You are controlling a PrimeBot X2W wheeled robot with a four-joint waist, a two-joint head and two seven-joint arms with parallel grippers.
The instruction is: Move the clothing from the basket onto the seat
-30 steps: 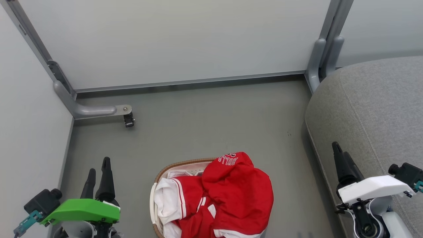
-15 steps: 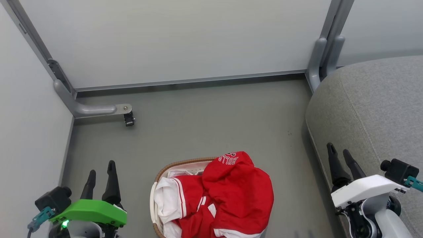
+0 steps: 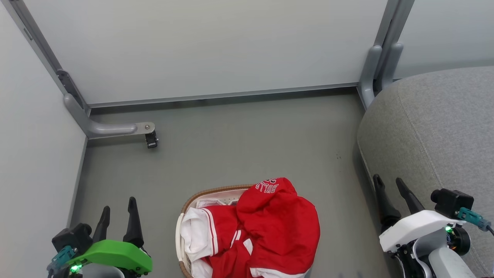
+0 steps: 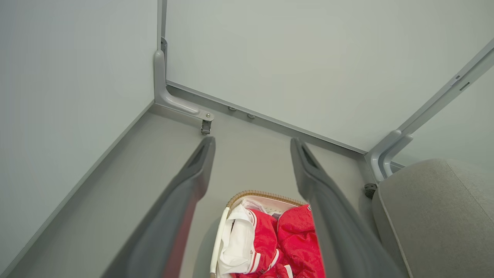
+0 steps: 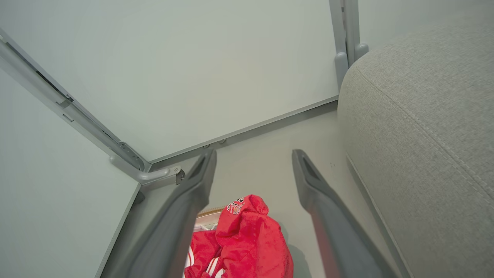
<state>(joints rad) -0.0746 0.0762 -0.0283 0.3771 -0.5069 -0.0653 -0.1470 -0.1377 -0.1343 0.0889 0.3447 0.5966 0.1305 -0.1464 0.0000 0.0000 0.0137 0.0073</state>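
Released and empty, the left hand (image 3: 119,204) is seen at the lower left of the head view. Its two dark fingers are spread over the floor (image 3: 239,146), beside the basket (image 3: 204,192) but apart from it. The right hand (image 3: 387,178) is likewise released, with nothing held between its fingers. It is shown at the lower right, in front of the near edge of the seat (image 3: 432,127); whether that edge is touched cannot be told.

The clothing (image 3: 270,227) is found in the basket, heaped as red fabric with white trim. One piece, marked with white "BULLS" lettering, is draped over the far right rim. White clothing fabric (image 3: 195,231) is seen bunched at the left of the heap. The basket is set on the floor between the two hands, with the seat off to its right.

In the left wrist view the basket and clothing are framed low between the parted fingers. In the right wrist view the red heap is seen between the fingers, and the seat is seen at the right.
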